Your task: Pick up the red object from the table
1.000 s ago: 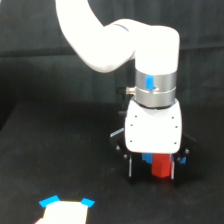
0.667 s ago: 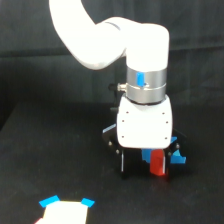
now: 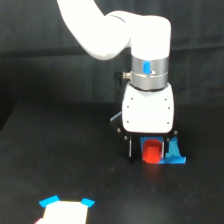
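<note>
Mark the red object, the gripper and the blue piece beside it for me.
red object [image 3: 151, 151], exterior view, its front face.
gripper [image 3: 151, 150], exterior view, midway between the fingertips.
blue piece [image 3: 173, 155], exterior view, its upright part.

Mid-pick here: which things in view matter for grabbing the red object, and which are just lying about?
Job in hand:
- red object, between the gripper's fingers
- gripper
- table

Lying about:
- blue piece, just to the exterior view's right of the red object
- white block with blue corners, at the bottom edge

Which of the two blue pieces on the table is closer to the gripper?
The blue piece beside the red object, right under the gripper. The other, blue-cornered white piece lies far off toward the exterior view's lower left.
</note>
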Tool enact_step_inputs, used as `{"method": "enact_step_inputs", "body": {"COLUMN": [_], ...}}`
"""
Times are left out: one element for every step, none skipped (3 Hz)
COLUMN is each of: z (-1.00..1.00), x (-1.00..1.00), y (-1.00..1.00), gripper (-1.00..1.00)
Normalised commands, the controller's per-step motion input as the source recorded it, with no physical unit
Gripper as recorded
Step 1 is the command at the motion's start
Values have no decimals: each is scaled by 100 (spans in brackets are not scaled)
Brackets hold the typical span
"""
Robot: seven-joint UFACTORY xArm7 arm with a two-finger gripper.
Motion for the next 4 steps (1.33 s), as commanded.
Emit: {"method": "enact_step_inputs", "body": {"z": [51,27,64,97], "x": [-22,-24,-20,1], "y": [48,-11,-3,26], "gripper": [-64,-100,-98,-78]}}
